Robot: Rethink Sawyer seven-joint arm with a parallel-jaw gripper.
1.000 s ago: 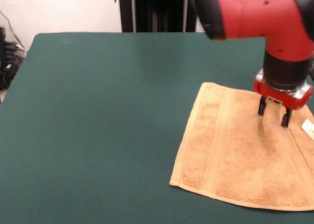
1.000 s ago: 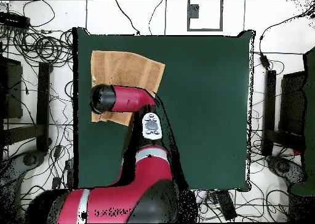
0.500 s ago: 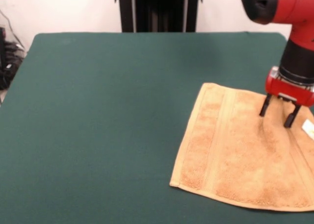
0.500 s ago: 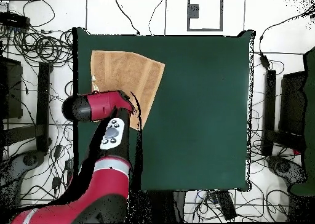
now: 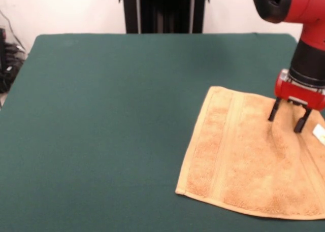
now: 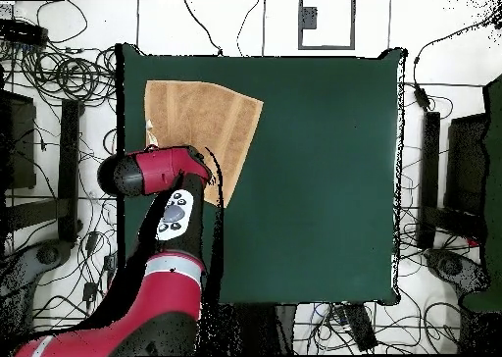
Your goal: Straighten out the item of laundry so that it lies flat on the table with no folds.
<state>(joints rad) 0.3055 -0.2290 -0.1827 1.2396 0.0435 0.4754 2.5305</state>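
Observation:
The tan-orange towel lies spread on the dark green table at the right side of the front view, its woven border band running down its left part and a small white tag at its right edge. It lies near the table's top-left corner in the overhead view. My gripper hangs over the towel's far right part, its two black fingers apart and empty, tips just above or touching the cloth. In the overhead view the arm covers the gripper and the towel's near edge.
The robot's black pedestal stands behind the table's far edge. Cables and equipment lie on the floor round the table. Bare green felt stretches to the left of the towel in the front view.
The arm swung toward the right of the front view, its upper links leaving the towel. The gripper shifted slightly right and stays open over the towel. The towel has not moved.

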